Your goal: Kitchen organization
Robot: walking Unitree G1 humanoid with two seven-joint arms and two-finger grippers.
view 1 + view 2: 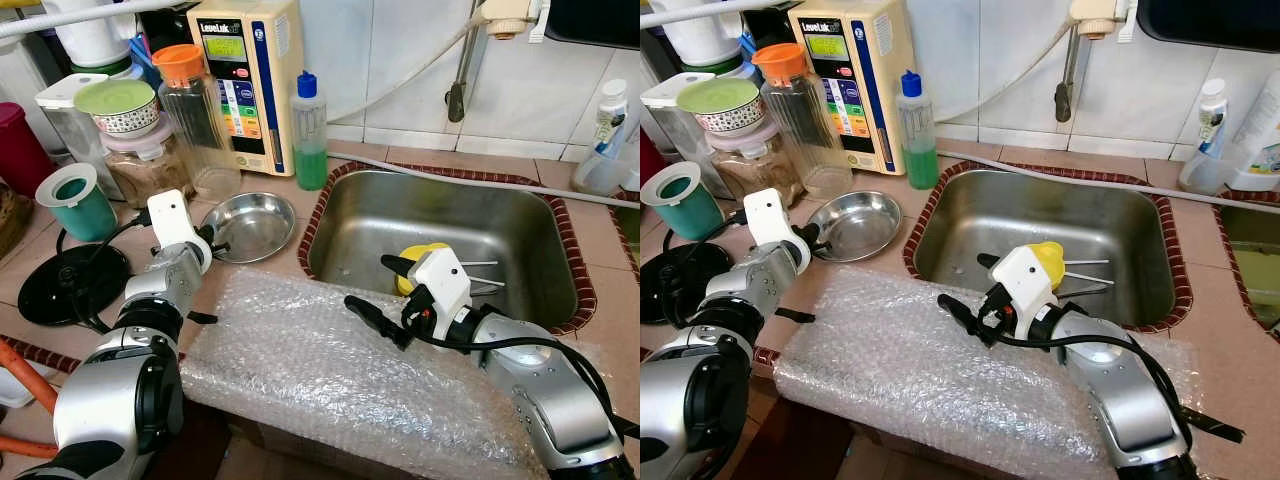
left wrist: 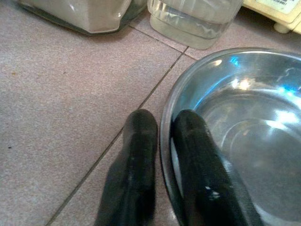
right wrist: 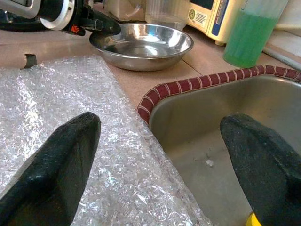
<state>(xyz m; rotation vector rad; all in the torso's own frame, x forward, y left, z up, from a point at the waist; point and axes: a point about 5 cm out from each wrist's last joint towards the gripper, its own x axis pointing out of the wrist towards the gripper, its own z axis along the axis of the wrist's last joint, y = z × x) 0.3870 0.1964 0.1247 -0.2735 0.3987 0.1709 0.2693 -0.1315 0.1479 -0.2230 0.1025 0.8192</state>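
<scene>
A shiny steel bowl [image 1: 250, 225] sits on the tiled counter just left of the steel sink [image 1: 440, 215]. My left gripper [image 1: 212, 243] is shut on the bowl's near-left rim. In the left wrist view one finger [image 2: 141, 136] is outside the rim and the other [image 2: 193, 134] inside the steel bowl [image 2: 244, 132]. My right gripper [image 1: 368, 282] is open, hovering over the sink's front-left corner and the edge of a bubble wrap sheet [image 1: 300, 360]. A yellow object [image 1: 420, 258] lies in the sink, partly hidden behind the right wrist.
Behind the bowl stand a green soap bottle [image 1: 309, 135], a cream water machine [image 1: 245, 85] and an orange-lidded jar [image 1: 195, 115]. A teal cup [image 1: 78, 200] and a black round lid [image 1: 65, 283] are at the left. A spray bottle [image 1: 605, 140] stands at the far right.
</scene>
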